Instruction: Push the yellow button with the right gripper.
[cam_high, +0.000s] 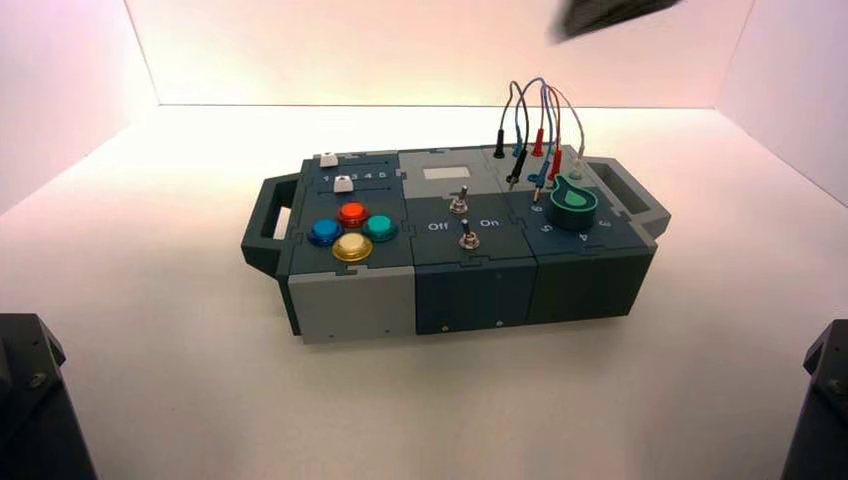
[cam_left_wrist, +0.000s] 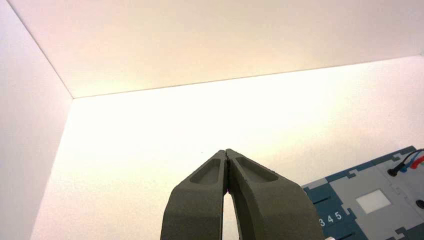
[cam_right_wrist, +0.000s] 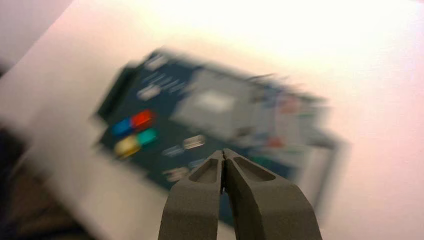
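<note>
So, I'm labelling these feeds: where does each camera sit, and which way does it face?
High: above and behind the arms, facing down at the box; dark arm parts at both lower corners.
Left wrist: on the left arm, past its shut claw to the box's far edge.
Right wrist: on the right arm, over its shut claw at the box.
High and right wrist share the yellow button.

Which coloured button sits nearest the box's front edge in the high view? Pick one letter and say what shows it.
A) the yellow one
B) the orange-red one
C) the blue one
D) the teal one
A: the yellow button lies closest to the front edge, with the blue, teal and orange-red buttons all farther back.
</note>
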